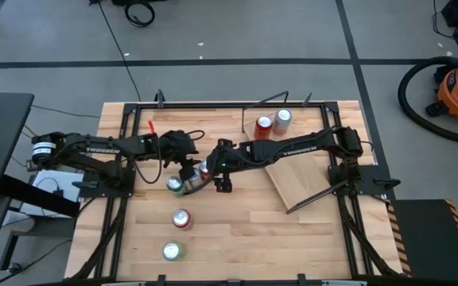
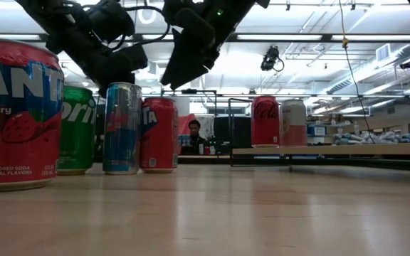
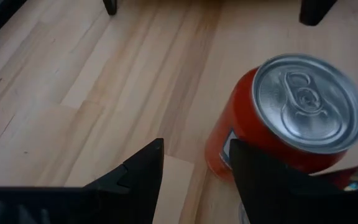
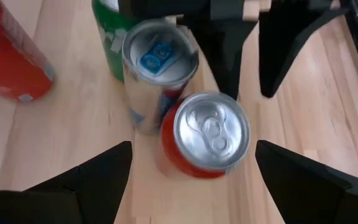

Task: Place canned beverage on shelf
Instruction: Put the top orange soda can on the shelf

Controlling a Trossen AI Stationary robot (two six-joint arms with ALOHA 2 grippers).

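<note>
Nearest in the low view, a red aluminium can (image 2: 16, 114) lettered "FANT", with "wberry" and "FLAVORED SODA" readable beneath, is seen standing on the wood-plank tabletop (image 2: 262, 213). Behind it a green can (image 2: 77, 128) showing the letters "pri", a slim blue-and-silver can (image 2: 122, 128) and a red can with a silver lid (image 4: 207, 134) are grouped close together, all upright. The right gripper (image 4: 191, 165) is held above that red can, its dark fingers (image 4: 89, 177) spread apart on either side without touching it. The left gripper (image 3: 194, 168) is poised just beside the same can, fingers (image 3: 138, 177) apart and empty. Farther off, a red can (image 1: 263, 125) and a silver-white can (image 1: 282, 119) are set on the light-wood shelf (image 1: 300, 171) edged by black rods.
</note>
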